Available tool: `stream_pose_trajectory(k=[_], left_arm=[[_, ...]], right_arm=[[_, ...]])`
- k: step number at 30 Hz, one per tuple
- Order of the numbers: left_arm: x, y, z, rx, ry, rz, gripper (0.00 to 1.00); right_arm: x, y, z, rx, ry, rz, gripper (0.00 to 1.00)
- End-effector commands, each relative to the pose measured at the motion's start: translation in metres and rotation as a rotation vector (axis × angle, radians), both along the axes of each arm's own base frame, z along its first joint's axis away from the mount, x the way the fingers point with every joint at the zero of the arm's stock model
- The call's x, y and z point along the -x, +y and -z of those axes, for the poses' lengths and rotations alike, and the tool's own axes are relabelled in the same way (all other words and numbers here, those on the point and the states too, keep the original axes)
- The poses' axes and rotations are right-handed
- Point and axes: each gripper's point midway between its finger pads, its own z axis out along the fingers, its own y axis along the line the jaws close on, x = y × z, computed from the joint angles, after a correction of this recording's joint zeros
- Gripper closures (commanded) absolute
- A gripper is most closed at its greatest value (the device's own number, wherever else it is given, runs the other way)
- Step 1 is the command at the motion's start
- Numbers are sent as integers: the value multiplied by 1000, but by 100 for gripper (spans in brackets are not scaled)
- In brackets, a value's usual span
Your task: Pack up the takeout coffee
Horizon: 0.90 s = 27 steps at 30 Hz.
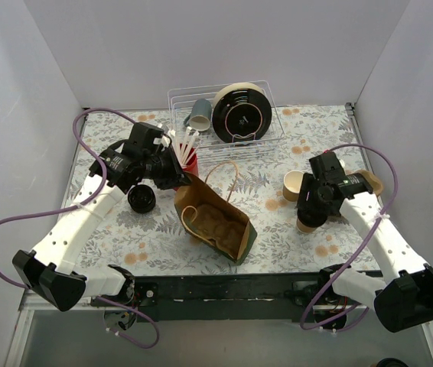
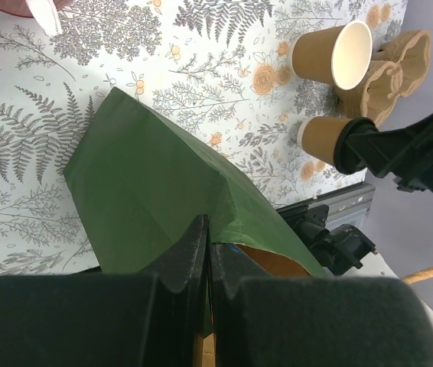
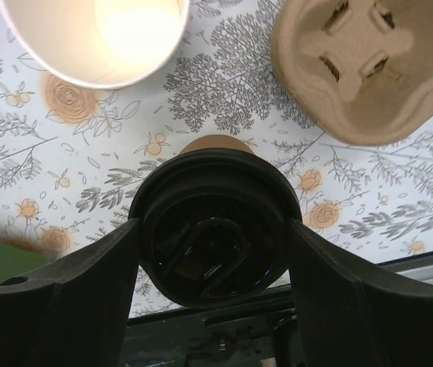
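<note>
A paper bag, green outside and brown inside, lies tilted mid-table with its mouth held open. My left gripper is shut on the bag's rim. What looks like a pulp carrier rests inside the bag. My right gripper grips the black lid of a brown coffee cup, a finger pressed on each side. In the left wrist view, that cup sits near the table's front edge. An open, empty cup stands just behind it.
A pulp cup carrier lies right of the open cup. A loose black lid sits left of the bag. A red cup with straws stands behind the bag. A wire rack with dishes lines the back.
</note>
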Motion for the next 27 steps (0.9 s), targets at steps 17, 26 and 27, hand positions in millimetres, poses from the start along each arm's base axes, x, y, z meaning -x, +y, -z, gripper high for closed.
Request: stream_pose_trajectory(k=[17, 26, 27], left_arm=[[17, 2, 7, 0, 49, 62, 95], [12, -1, -23, -6, 22, 86, 54], [11, -1, -28, -2, 11, 88, 51]], right_arm=[[-19, 71, -230, -124, -571, -794, 55], [-8, 122, -322, -356, -858, -965, 57], [-6, 126, -330, -390, -885, -968, 57]])
